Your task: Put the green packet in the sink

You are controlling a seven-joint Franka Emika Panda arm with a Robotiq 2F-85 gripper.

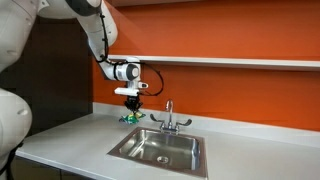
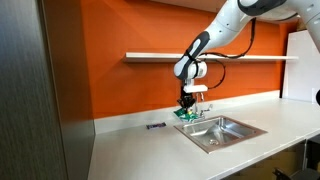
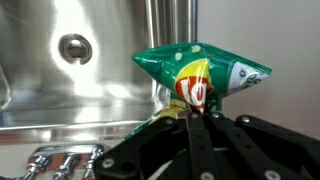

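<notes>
The green packet (image 3: 200, 75) is a small green snack bag with a red and yellow logo. My gripper (image 3: 190, 115) is shut on its upper part and holds it up. In both exterior views the packet (image 1: 130, 117) (image 2: 186, 114) hangs from the gripper (image 1: 131, 104) (image 2: 188, 102) just above the counter at the sink's far left corner. The steel sink (image 1: 160, 149) (image 2: 222, 131) is set in the counter, and its basin and drain (image 3: 73, 47) show behind the packet in the wrist view.
A chrome faucet (image 1: 169, 117) stands at the back of the sink; its handles (image 3: 62, 160) show in the wrist view. A small dark object (image 2: 155, 126) lies on the counter by the orange wall. A white shelf (image 2: 210, 57) runs above.
</notes>
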